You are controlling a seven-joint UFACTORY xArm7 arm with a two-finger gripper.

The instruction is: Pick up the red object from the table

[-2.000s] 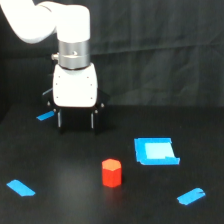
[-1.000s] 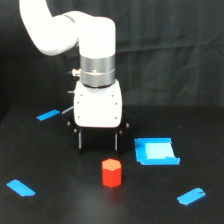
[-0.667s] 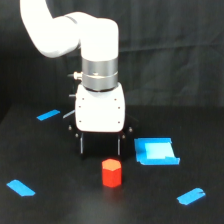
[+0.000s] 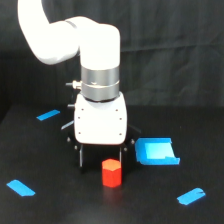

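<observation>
A black cloth backdrop (image 4: pixel 175 30) hangs behind a wide matte black bench (image 4: pixel 50 210) dotted with blue tape strips (image 4: pixel 21 188). The white arm (image 4: pixel 75 35) hangs over the middle of the bench with its boxy white pincer (image 4: pixel 102 161) pointing straight down. Dark fingers (image 4: pixel 80 157) show below the white body on the exterior view's left and right sides, so I can tell the pincer stands wide open.

The red block (image 4: pixel 111 172) stands upright on the bench just below the pincer's body and slightly toward the camera, a little to the exterior view's right of the left finger. It looks untouched and resting on the surface, not lifted. Whether it already sits between the fingers or just in front of them cannot be judged from this single view.

The step in hand appears to be the approach and lining-up over the block. The next move likely calls for centring the fingers around the block, lowering until they straddle its sides, then closing on it and lifting.

A blue square piece (image 4: pixel 156 151) lies beside the pincer on the exterior view's right, apart from the block and clear of the likely descent.
</observation>
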